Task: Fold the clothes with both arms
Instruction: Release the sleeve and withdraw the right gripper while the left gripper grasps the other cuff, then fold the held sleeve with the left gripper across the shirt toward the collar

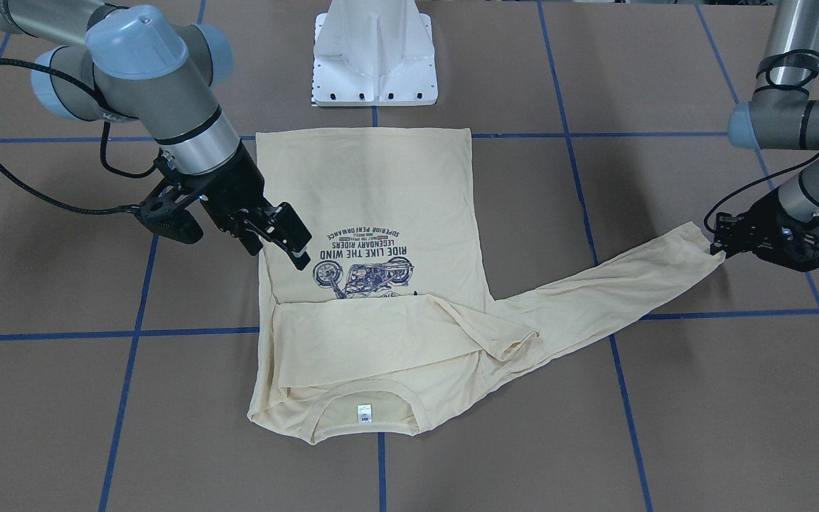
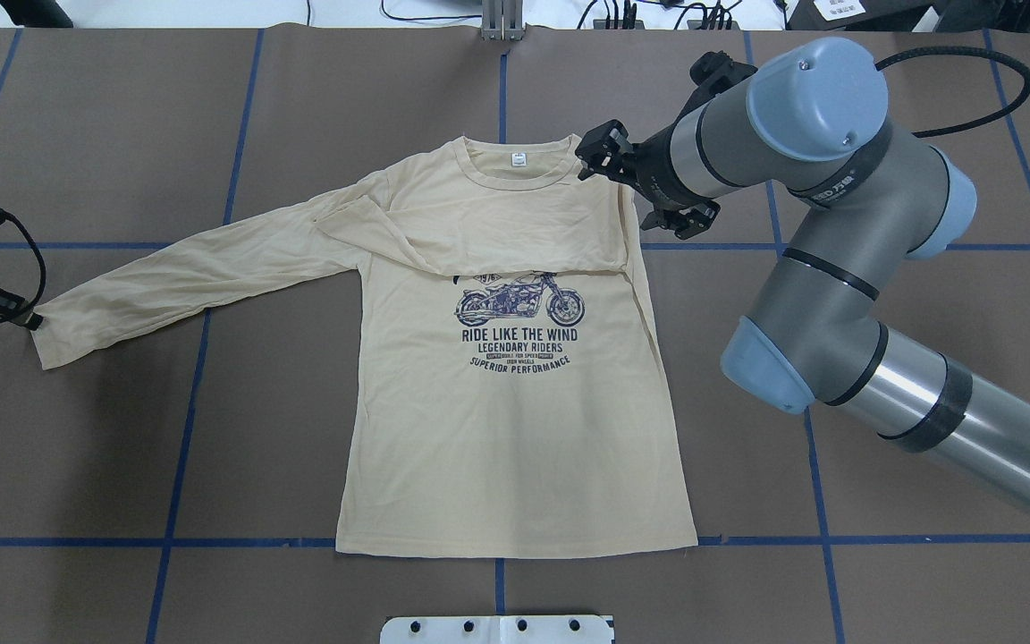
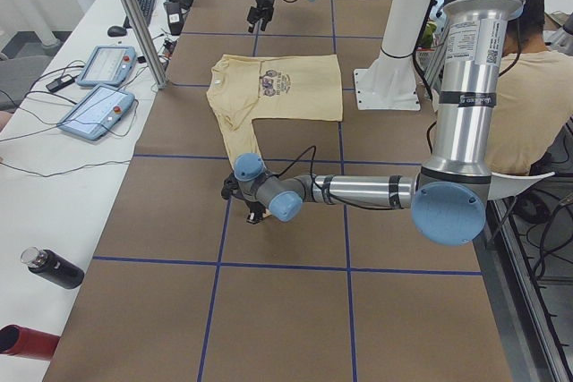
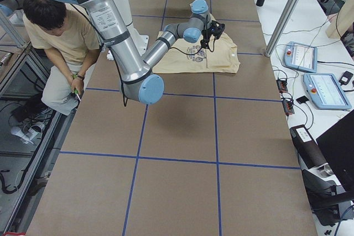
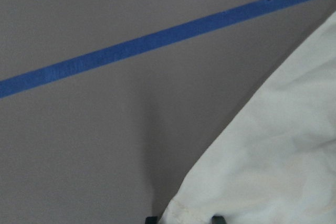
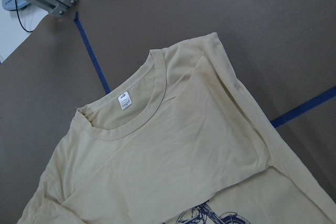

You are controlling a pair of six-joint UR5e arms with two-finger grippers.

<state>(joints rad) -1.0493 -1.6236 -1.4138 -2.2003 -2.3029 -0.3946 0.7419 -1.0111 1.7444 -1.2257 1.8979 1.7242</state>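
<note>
The cream-yellow long-sleeved T-shirt (image 2: 515,429) lies flat, print up, collar and white neck label (image 6: 123,100) on the side away from the robot. One sleeve (image 2: 479,237) is folded across the chest above the motorcycle print. The other sleeve (image 2: 193,277) stretches out to the robot's left. My left gripper (image 1: 719,247) sits low at that sleeve's cuff (image 5: 210,208) and is closing on it. My right gripper (image 1: 294,247) hangs open above the shirt's edge near the shoulder (image 2: 609,192), holding nothing.
The white pedestal base (image 1: 374,64) stands just behind the shirt's hem. Blue tape lines (image 2: 193,394) cross the brown table. A seated person (image 4: 61,31) is beside the robot. Teach pendants (image 3: 103,87) and bottles (image 3: 49,267) lie on the side bench.
</note>
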